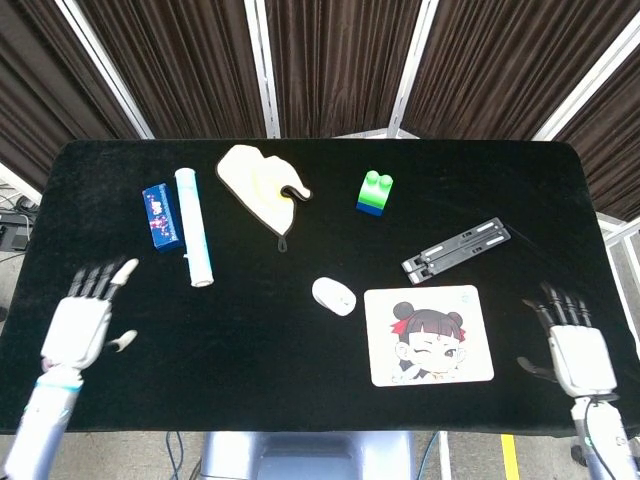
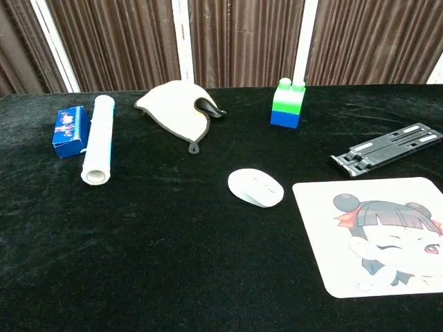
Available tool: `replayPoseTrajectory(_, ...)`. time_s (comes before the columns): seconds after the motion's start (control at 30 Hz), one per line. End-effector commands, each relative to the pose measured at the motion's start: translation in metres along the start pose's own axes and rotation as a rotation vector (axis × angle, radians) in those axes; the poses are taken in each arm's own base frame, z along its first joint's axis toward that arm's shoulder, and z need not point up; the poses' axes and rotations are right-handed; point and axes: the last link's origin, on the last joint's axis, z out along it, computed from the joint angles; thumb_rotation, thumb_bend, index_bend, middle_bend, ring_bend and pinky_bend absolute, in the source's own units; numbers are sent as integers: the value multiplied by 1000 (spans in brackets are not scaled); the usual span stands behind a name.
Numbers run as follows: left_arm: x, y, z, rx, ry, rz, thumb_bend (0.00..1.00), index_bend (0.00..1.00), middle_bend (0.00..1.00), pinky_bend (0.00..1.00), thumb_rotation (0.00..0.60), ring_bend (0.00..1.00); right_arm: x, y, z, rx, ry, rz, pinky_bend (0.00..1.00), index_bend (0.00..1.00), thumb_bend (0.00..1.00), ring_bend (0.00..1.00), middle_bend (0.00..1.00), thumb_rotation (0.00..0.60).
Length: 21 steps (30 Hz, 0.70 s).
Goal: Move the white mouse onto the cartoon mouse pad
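Nearest the robot, the left hand hangs over the table's front left corner, fingers spread and straight, holding nothing. The right hand sits at the front right edge, likewise splayed wide and empty — well apart from everything on the cloth. Neither hand shows in the chest view.

Between them, toward the right, lies the pad, flat, its cartoon girl face up. The mouse rests on the black cloth just beside the pad's far left corner, off it, with a thin strip of cloth showing between the two.

Farther back on the right, a grey folding stand lies flat, angled. On the left, a white roll lies lengthwise with a small blue box just beside it on its left.

Farthest — a cream oven mitt with a dark trim and loop, and to its right a green-and-blue toy brick standing upright. Dark curtains close off the back.
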Motion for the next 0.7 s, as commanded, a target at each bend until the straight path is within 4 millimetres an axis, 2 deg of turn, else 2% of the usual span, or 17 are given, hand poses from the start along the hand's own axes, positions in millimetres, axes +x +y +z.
replayPoseTrajectory(0.03,1,-23,-18,31,24,18,15,0,0,0,600,0,-9,-31,9,49,-34,55,0,153,102,0,0,600)
replayPoseTrajectory(0.13,0,-33,-24,54,24,7,16,0,0,0,600,0,-17,-59,17,101,-60,76,0,148,102,0,0,600)
replayPoseTrajectory(0.4,2,-54,-32,96,24,-61,15,0,0,0,600,0,-50,-156,41,253,-133,109,0,148,102,0,0,600)
replayPoseTrajectory(0.6,2,-62,-31,102,31,-97,15,0,0,0,600,0,-66,-212,61,235,-148,149,0,148,102,0,0,600)
replayPoseTrajectory(0.7,2,-63,-31,98,33,-109,15,0,0,0,600,0,-68,-229,69,228,-141,156,0,148,103,0,0,600)
